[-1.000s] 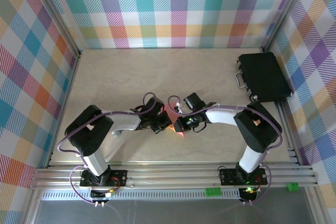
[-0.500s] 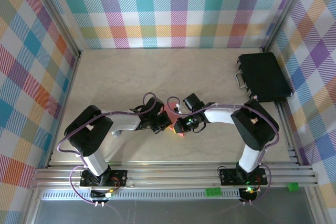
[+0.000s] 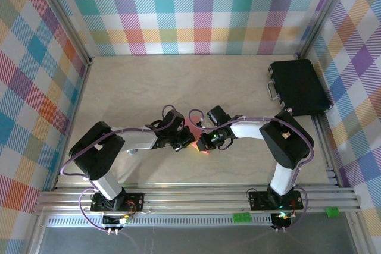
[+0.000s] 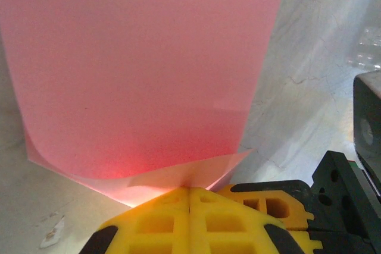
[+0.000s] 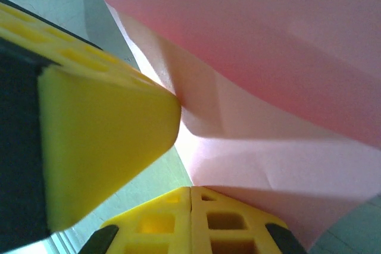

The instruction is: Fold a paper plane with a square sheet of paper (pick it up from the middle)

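Evidently mid-fold, early stage. Pale marbled table (image 3: 137, 87) bore thin salmon-pink square sheet of paper (image 4: 143, 69) near front centre, between 2 arms, curled upward, no dart shape yet. Left gripper (image 4: 189, 190) was clenched on sheet's bent lower edge. Right gripper (image 5: 190, 188) was clenched on same sheet just beside it. Next move likely called for laying flap flat, aligning edges, pressing crease without tearing.

Between my left gripper (image 4: 189, 191) and right gripper (image 5: 190, 190) sitting salmon-pink square paper sheet (image 3: 192, 128); black rectangular case (image 3: 299, 86) lying behind, far right.
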